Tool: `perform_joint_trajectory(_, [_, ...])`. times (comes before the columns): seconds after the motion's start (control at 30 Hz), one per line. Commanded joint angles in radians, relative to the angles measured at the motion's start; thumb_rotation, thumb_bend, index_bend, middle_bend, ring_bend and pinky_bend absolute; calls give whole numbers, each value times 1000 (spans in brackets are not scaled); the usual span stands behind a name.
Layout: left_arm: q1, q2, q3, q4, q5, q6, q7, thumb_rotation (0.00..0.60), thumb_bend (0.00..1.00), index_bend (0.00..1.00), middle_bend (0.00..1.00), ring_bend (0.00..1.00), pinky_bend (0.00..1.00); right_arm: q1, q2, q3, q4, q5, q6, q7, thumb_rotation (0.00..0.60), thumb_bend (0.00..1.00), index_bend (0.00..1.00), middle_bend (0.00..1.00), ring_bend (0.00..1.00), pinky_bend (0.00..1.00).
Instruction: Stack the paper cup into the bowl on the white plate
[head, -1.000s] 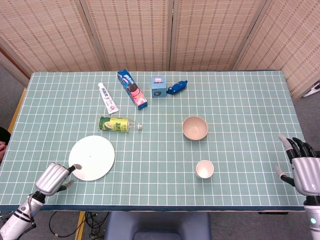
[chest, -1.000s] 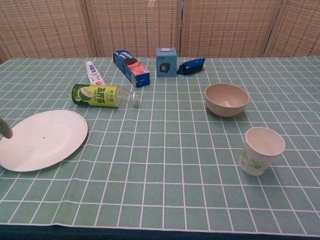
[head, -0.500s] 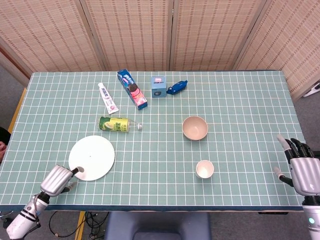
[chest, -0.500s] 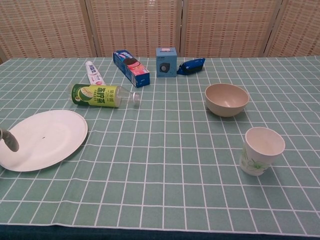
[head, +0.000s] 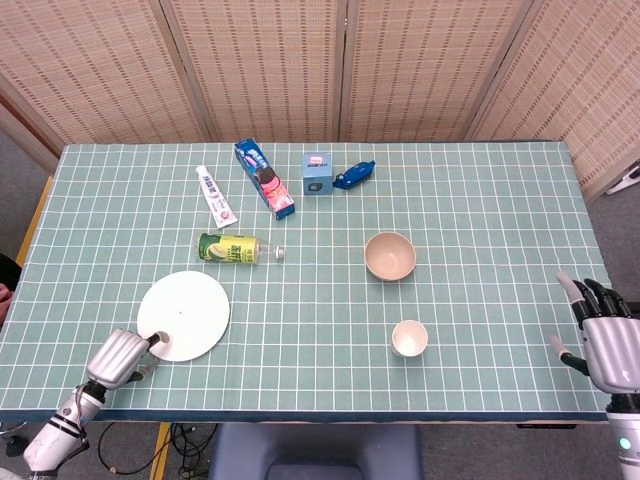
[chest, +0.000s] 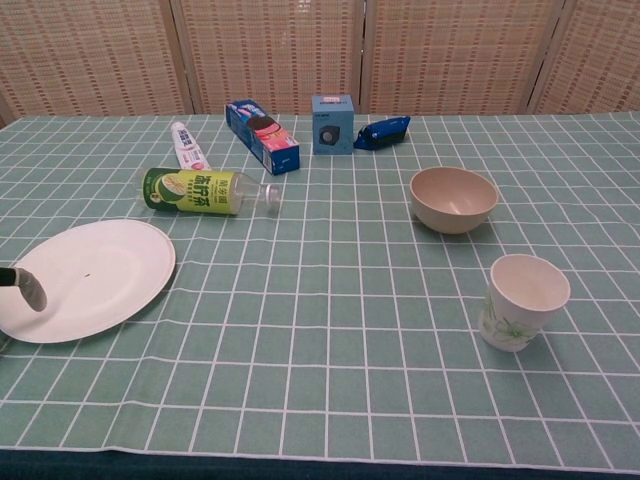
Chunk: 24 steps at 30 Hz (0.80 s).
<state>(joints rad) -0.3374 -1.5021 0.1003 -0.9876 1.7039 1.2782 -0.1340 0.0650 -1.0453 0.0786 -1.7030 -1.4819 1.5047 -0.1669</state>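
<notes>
A white paper cup (head: 409, 338) (chest: 523, 301) with a green print stands upright near the front right of the table. Behind it sits an empty beige bowl (head: 389, 255) (chest: 453, 198). The white plate (head: 184, 315) (chest: 82, 278) lies bare at the front left. My left hand (head: 118, 358) hovers at the plate's near-left edge with fingers curled in, holding nothing; one fingertip (chest: 28, 289) shows over the plate's rim in the chest view. My right hand (head: 607, 340) hangs at the table's right front corner, fingers spread and empty, well to the right of the cup.
A green bottle (head: 235, 248) lies on its side behind the plate. A toothpaste tube (head: 216, 195), a cookie box (head: 266, 178), a small blue box (head: 318, 173) and a blue packet (head: 354, 174) sit along the back of the table.
My left hand has dropped a little toward the table, its fingertip now over the plate's rim. The right hand has barely shifted. Cup, bowl and plate have not moved.
</notes>
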Motion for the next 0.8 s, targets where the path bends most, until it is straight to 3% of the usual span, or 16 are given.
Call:
perform_joint_trajectory(0.03, [-3, -5, -1, 4, -5, -3, -1, 600, 299, 361, 943, 951, 1000, -1, -1, -1, 2, 3, 0, 1, 600, 221, 79, 186, 125, 174])
perform_joint_trajectory(0.57, [-21, -49, -19, 28, -38, -19, -14, 600, 298, 372, 942, 951, 1000, -9, -6, -3, 15, 14, 0, 11, 600, 222, 79, 186, 125, 174])
perform_joint_trajectory(0.8, [-25, -86, -36, 63, -42, 20, -54, 600, 299, 448, 950, 956, 1000, -11, -8, -3, 23, 21, -5, 18, 600, 221, 79, 186, 125, 174])
